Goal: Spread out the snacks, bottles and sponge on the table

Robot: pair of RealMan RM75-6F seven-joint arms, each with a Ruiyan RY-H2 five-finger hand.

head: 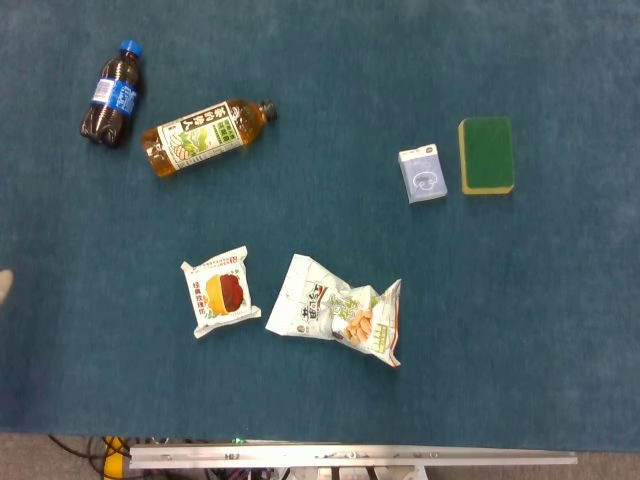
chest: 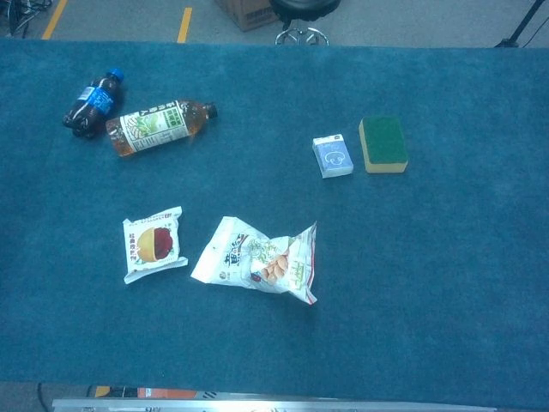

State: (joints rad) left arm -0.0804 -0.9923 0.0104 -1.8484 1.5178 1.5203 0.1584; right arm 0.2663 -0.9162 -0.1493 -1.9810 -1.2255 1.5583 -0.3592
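Note:
A dark cola bottle [head: 110,93] and an amber tea bottle [head: 205,135] lie on their sides at the far left, close together. A small white snack packet [head: 219,292] lies near the front, and a larger crumpled snack bag [head: 338,312] sits just right of it. A green and yellow sponge [head: 486,155] lies at the right, beside a small blue-white box [head: 423,175]. Of my left hand [head: 4,284] only a pale fingertip shows at the left edge of the head view, touching nothing. My right hand is out of both views.
Blue cloth [chest: 446,283] covers the whole table. A metal rail [head: 350,457] runs along the front edge. Beyond the far edge are a chair base [chest: 300,34] and a cardboard box [chest: 244,13] on the floor.

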